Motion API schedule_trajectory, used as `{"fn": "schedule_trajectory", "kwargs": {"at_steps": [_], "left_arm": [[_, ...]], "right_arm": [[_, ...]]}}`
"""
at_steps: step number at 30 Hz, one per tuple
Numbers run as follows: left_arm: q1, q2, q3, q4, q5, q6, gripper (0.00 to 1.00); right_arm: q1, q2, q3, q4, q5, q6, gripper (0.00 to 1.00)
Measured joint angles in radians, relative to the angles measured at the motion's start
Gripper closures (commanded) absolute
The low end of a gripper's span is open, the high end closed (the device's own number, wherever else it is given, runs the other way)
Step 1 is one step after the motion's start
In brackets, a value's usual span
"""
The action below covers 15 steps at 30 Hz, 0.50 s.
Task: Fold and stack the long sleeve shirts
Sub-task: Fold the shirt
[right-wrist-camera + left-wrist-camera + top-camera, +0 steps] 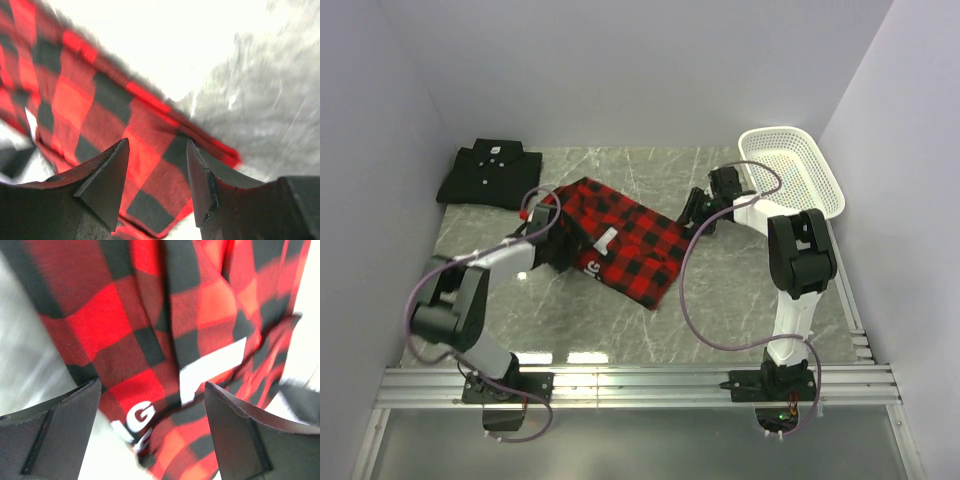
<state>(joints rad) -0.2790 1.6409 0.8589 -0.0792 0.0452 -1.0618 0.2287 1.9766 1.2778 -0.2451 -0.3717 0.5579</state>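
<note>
The red-and-black plaid shirt lies folded in the middle of the table, its white letters facing up. The plain black shirt lies folded at the back left, collar and white buttons showing. My left gripper is at the plaid shirt's left edge. Its jaws stand wide apart over the lettered cloth, and nothing is pinched between them. My right gripper is at the shirt's right edge. It hangs just over the plaid hem, jaws parted, with no cloth between the fingers.
A white mesh basket stands at the back right, close behind my right arm. Bare grey marble shows in front of the plaid shirt. Walls close in the table on the left, back and right.
</note>
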Motion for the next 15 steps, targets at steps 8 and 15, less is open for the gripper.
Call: {"fn": "schedule_trajectory", "kwargs": {"at_steps": [8, 15], "left_arm": [[-0.125, -0.304, -0.114, -0.169, -0.076, -0.011, 0.18], [-0.240, -0.317, -0.093, -0.196, -0.063, 0.027, 0.31]], "right_arm": [[0.025, -0.150, -0.094, 0.045, 0.007, -0.028, 0.42], [0.103, -0.396, -0.331, 0.193, -0.119, 0.030, 0.42]]}}
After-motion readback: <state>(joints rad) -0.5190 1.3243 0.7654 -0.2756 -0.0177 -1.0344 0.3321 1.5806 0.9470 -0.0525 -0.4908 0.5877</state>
